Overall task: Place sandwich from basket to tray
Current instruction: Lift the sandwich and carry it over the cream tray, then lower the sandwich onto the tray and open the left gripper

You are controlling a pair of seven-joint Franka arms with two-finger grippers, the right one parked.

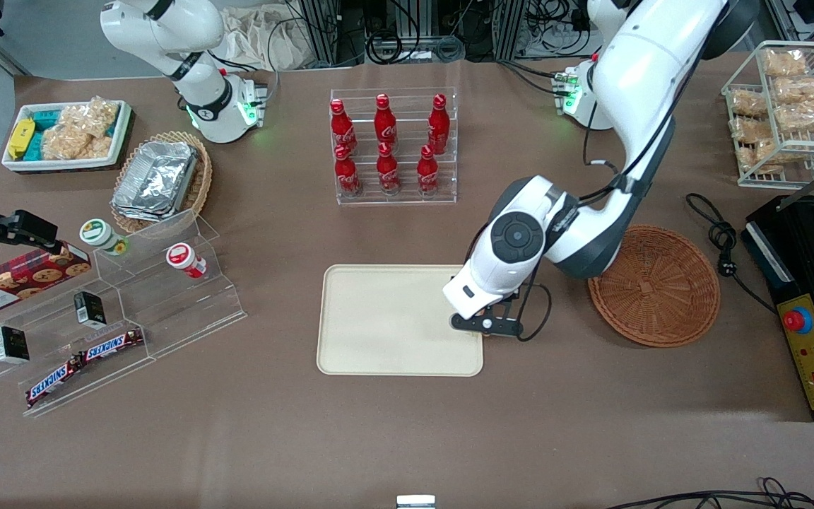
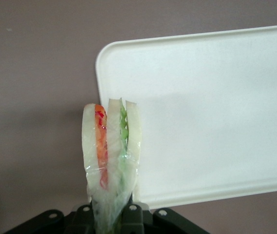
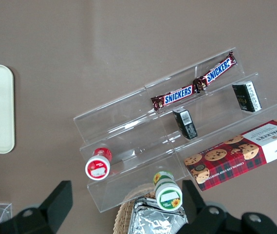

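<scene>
My left gripper (image 1: 486,324) hangs above the edge of the cream tray (image 1: 393,318) that lies toward the working arm's end. It is shut on the narrow end of the wrapped sandwich (image 2: 111,146). The wedge stands out from the gripper (image 2: 111,215), showing pale bread with orange and green layers, over the tray's rounded corner (image 2: 216,112) and the brown table beside it. In the front view the wrist hides the sandwich. The reddish-brown wicker basket (image 1: 654,286) sits beside the tray, toward the working arm's end, with nothing in it.
A clear rack of red bottles (image 1: 393,145) stands farther from the front camera than the tray. An acrylic snack stand (image 1: 131,311) lies toward the parked arm's end. A black appliance (image 1: 810,297) and its cable (image 1: 721,240) flank the basket.
</scene>
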